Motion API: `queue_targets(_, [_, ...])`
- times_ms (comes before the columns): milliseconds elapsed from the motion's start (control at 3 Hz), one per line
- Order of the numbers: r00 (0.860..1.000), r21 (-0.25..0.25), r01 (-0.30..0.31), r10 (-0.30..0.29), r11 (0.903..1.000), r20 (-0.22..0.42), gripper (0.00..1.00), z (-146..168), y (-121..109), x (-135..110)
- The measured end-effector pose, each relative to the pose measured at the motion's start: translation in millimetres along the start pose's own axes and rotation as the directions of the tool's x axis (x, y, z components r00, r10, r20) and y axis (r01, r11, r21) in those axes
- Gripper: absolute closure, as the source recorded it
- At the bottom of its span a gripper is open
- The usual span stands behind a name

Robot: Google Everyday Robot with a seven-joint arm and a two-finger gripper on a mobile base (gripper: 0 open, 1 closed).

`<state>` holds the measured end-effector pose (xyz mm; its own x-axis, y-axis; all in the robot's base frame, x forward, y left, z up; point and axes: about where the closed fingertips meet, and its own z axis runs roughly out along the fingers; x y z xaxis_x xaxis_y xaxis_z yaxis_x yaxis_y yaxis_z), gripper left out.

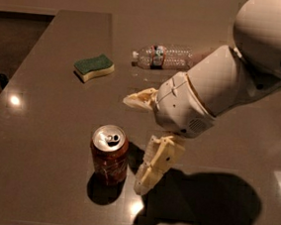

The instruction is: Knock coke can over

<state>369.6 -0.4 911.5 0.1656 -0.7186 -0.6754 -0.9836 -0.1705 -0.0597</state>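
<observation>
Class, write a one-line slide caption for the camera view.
Open claw beside the upright can; sponge and lying bottle farther back on the table.

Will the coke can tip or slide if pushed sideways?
Probably tips: the coke can stands upright, taller than wide, so a push near its top should topple it. The glossy table may let a low push slide it instead. The open gripper sits just beside it.
</observation>
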Motion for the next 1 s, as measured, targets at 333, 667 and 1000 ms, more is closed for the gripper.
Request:
queue_targets(333, [0.999,-0.028,0.005,-0.004,0.9996,0.032,0.0,12,-1,-9])
queue_targets(667, [0.999,-0.056,0.014,-0.012,0.9983,0.049,0.0,21,0,-16])
queue_targets(1000, [0.998,-0.082,0.016,-0.011,0.9965,0.062,0.18,28,1,-19])
